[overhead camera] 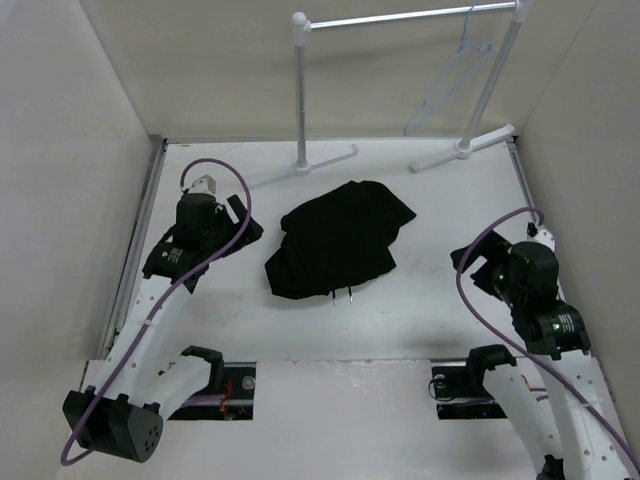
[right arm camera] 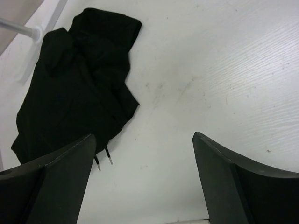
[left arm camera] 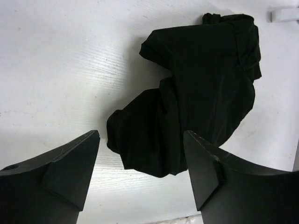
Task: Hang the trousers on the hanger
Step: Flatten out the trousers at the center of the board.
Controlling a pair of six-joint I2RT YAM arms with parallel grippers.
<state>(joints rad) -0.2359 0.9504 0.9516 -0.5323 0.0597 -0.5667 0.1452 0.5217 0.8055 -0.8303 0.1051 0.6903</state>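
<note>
Nothing was done: the crumpled black soft-cloth trousers [overhead camera: 338, 238] lay unheld, the thin pale triangular hanger [overhead camera: 452, 80] hung bare, and the left gripper [left arm camera: 142, 135] and right gripper [right arm camera: 145, 136] had fingers apart, empty.

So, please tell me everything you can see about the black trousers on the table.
The plain black soft-cloth trousers lie crumpled in a loose heap near the middle of the white table, folded over themselves so that the legs cannot be told apart. The cloth looks matte and soft, with rounded folds. Two drawstring ends with pale tips stick out at the edge nearest the arms. Only the table touches them.
</note>
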